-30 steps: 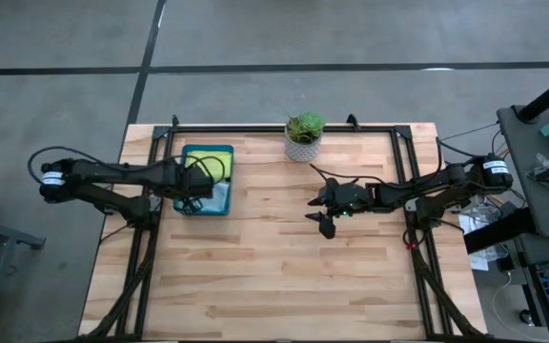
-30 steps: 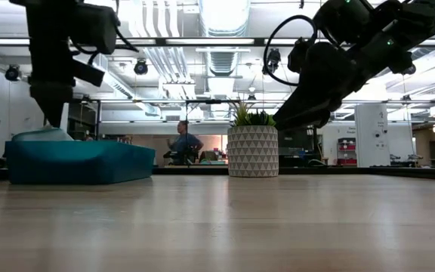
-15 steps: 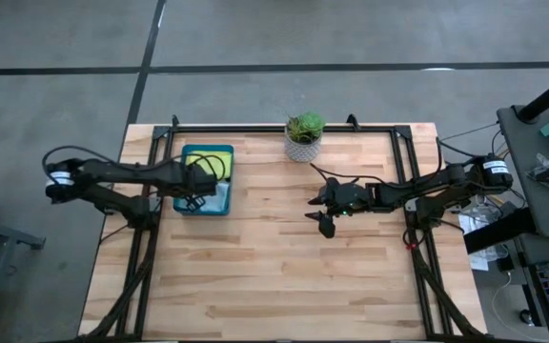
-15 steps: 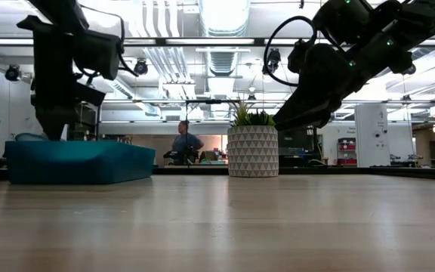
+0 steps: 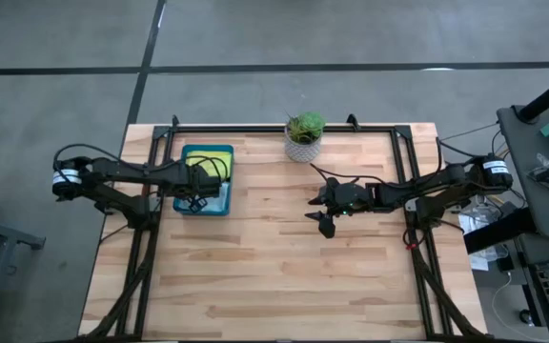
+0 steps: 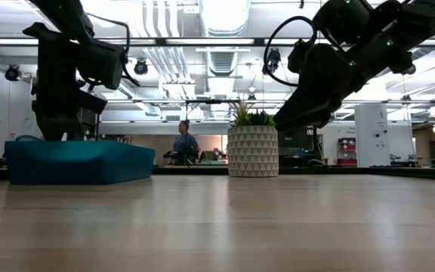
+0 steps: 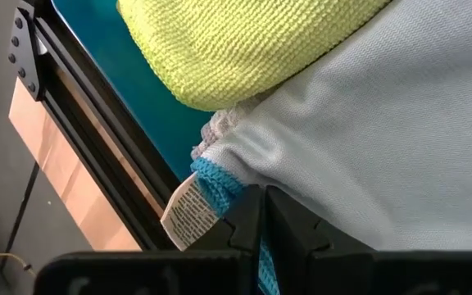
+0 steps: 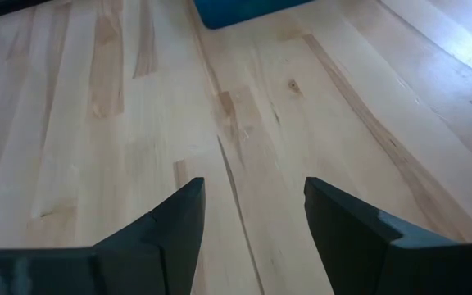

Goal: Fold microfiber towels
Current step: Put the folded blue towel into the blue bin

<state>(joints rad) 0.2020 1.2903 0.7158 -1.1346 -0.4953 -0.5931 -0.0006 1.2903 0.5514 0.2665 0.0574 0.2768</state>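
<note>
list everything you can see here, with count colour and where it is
rigid plastic tray: one, dark teal, left rear of the table
soft microfiber towels: at least three showing in the tray, one yellow-green, one pale grey, one light teal edge with a white tag
potted plant: one, green in a white patterned pot, rear centre
wooden table: one, light wood
person: one, far back in the room
left gripper: shut on the teal towel edge in the tray
right gripper: open, hovering over bare table right of centre

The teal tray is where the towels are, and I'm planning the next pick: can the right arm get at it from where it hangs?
Probably yes. The right claw hangs open mid-table, with bare wood before the tray; but the left claw occupies it.
</note>
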